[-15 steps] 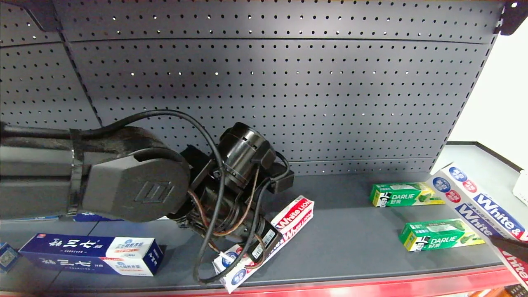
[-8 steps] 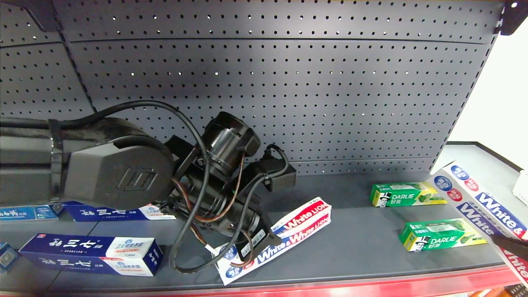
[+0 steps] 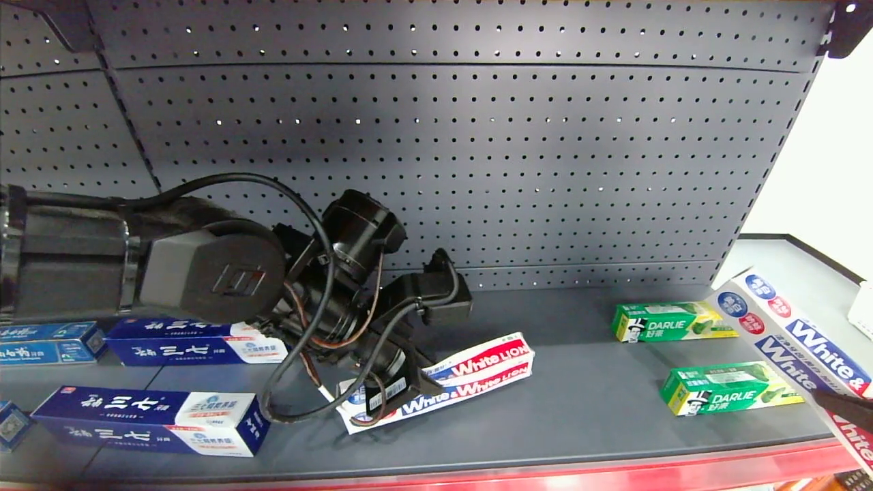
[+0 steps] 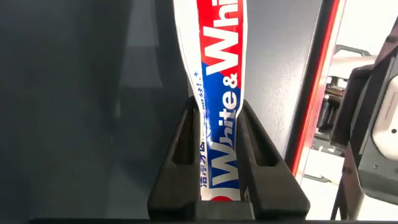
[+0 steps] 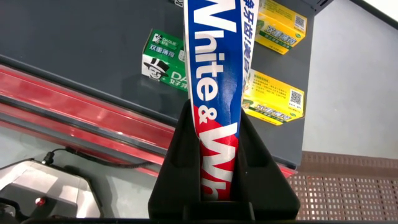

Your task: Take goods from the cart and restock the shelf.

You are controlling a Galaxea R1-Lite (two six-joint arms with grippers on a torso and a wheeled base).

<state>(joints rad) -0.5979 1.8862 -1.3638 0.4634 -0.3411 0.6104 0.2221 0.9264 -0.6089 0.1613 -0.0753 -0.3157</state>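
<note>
Low centre in the head view, the long red, white and blue toothpaste box [image 3: 477, 372] sits on the grey metal shelf [image 3: 586, 416]. One end is pinched between the black fingers [image 4: 180, 149] of the left gripper [image 4: 217, 107]. At the lower right edge, the right gripper [image 5: 216, 113] is clamped on a second matching toothpaste box [image 5: 217, 56].

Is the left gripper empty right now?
No, the left gripper is shut on a red, white and blue toothpaste box held between its fingers.
</note>
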